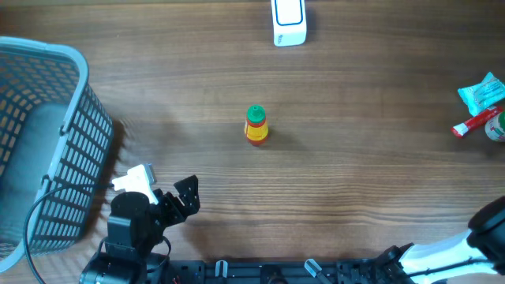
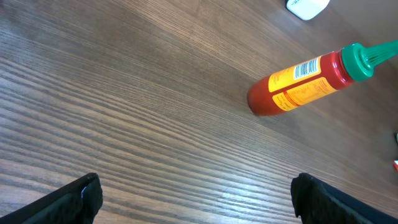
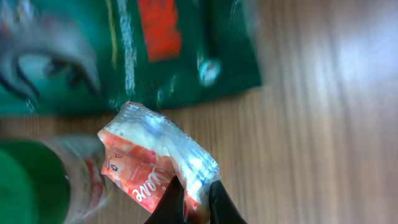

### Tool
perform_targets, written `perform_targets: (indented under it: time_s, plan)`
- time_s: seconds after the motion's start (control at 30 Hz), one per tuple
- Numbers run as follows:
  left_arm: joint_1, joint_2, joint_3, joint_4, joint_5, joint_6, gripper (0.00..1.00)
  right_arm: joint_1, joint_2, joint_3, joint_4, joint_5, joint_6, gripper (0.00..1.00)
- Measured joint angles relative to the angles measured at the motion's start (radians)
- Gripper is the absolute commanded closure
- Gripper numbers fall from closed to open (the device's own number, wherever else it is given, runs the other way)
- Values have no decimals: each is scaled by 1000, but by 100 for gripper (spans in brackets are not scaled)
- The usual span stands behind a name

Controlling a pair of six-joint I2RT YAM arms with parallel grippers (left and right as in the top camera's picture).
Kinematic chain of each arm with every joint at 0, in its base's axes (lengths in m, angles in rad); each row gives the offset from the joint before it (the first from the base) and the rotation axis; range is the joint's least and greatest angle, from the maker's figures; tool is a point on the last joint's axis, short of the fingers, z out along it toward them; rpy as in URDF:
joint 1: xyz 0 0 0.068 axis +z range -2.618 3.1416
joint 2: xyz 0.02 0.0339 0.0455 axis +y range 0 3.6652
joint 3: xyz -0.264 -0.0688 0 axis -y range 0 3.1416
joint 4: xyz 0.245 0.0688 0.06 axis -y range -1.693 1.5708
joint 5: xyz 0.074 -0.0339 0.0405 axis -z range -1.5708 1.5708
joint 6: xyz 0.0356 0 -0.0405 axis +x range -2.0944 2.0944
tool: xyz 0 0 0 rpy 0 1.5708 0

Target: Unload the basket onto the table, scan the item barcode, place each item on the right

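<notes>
Wooden table, pale mesh basket at its left edge, sauce bottle upright near the middle, white scanner at the far edge, teal packet, red sachet and green-capped bottle close together at the right edge

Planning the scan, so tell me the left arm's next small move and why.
Probably ease the open left fingers forward until they straddle the sauce bottle. It stands upright mid-table, untouched, apart from the white scanner, so it likely must be grasped before its barcode can be presented.
</notes>
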State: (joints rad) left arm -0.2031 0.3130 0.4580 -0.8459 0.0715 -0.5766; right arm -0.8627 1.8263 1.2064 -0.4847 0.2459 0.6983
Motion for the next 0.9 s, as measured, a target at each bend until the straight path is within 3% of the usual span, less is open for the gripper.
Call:
perform_targets:
  time_s: [0.03, 0.07, 0.1, 0.27, 0.47, 0.6, 0.73, 0.9]
  plan:
    - [0, 0, 0, 0, 0, 0, 0, 3, 10, -31, 35, -37, 6, 56]
    - [0, 0, 0, 0, 0, 0, 0, 5, 15, -56, 65, -82, 7, 17]
    - [0, 0, 0, 0, 0, 0, 0, 6, 18, -75, 91, -150, 17, 0]
    - [0, 0, 0, 0, 0, 0, 0, -9, -6, -64, 127, -396, 21, 0]
    - [0, 0, 0, 0, 0, 0, 0, 0, -245, -36, 114, -650, 37, 0]
    - [0, 0, 0, 0, 0, 0, 0, 63, -386, -29, -18, -585, 94, 0]
    - [0, 0, 0, 0, 0, 0, 0, 126, -419, -29, -37, -493, 71, 0]
    - [0, 0, 0, 0, 0, 0, 0, 220, -419, -29, -21, -869, -41, 0]
